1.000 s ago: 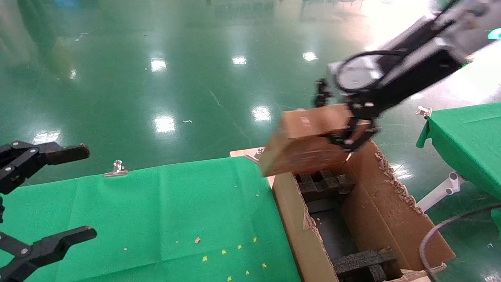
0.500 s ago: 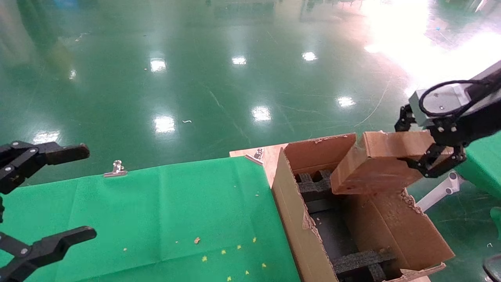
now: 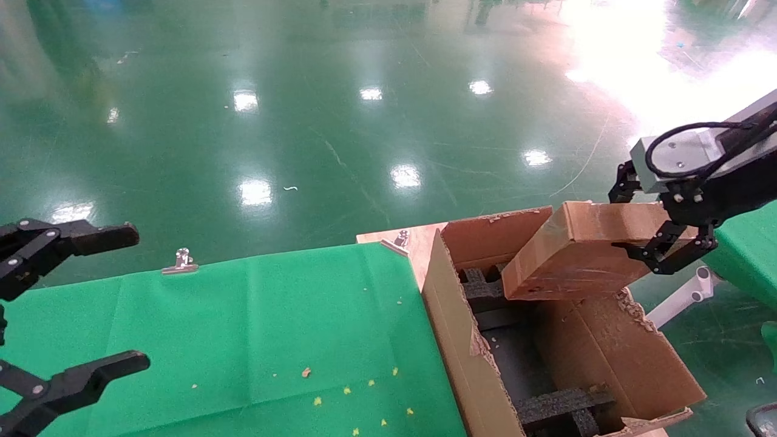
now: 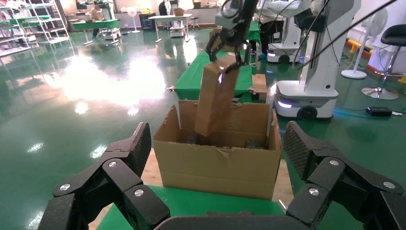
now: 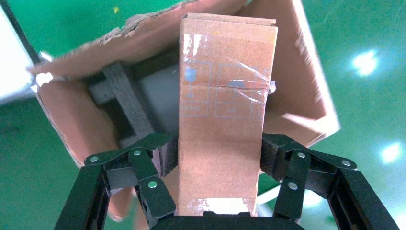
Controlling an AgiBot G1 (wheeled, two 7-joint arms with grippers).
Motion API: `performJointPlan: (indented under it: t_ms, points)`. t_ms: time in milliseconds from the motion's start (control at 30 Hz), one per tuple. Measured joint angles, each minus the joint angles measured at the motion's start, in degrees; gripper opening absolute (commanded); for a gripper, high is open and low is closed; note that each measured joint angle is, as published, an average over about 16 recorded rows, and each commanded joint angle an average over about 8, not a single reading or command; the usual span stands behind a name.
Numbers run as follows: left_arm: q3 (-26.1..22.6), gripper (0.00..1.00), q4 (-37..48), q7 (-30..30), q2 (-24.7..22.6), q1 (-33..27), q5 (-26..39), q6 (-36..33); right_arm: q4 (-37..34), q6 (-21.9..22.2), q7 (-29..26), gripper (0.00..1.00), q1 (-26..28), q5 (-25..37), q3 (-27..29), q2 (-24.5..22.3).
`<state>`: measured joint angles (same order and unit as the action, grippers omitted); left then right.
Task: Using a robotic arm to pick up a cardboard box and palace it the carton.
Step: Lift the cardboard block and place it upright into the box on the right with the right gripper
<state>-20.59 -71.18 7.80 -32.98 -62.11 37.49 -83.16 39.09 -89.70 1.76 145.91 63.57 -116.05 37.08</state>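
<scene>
On a glossy green floor [image 3: 303,121] beside a green-clothed table [image 3: 243,328], the right gripper [image 3: 652,227] clamps the cardboard box [image 3: 570,258] tilted over the foam-lined carton [image 3: 607,352]; the left gripper [image 3: 67,303] idles agape, empty.

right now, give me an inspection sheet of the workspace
surface: green cloth on the table, held by a metal clip.
job's things: cardboard box held tilted, low end dipping into the open carton; black foam blocks inside.
clutter: small yellow and tan scraps on the cloth.
grippers: right pincer shut on the cardboard box; left pincer open, idle above the cloth.
cables: black cable looped at the right wrist.
surroundings: glossy green floor; second green-covered table at right.
</scene>
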Motion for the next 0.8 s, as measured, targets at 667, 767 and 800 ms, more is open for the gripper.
performJointPlan:
  t_ms: [667,767,800]
  points:
    - [0.0,1.0,0.0,0.0,0.0,0.0,0.0,0.0,-4.04,2.97,-34.69,0.0,-6.52,-0.53,-5.45,0.29]
    - [0.0,1.0,0.0,0.0,0.0,0.0,0.0,0.0,-3.6,4.29,-39.22,0.0,-7.08,-0.14,-6.1,-0.5]
    - [0.0,1.0,0.0,0.0,0.0,0.0,0.0,0.0,-3.37,4.81,-40.66,0.0,-7.27,0.01,-6.3,-0.79]
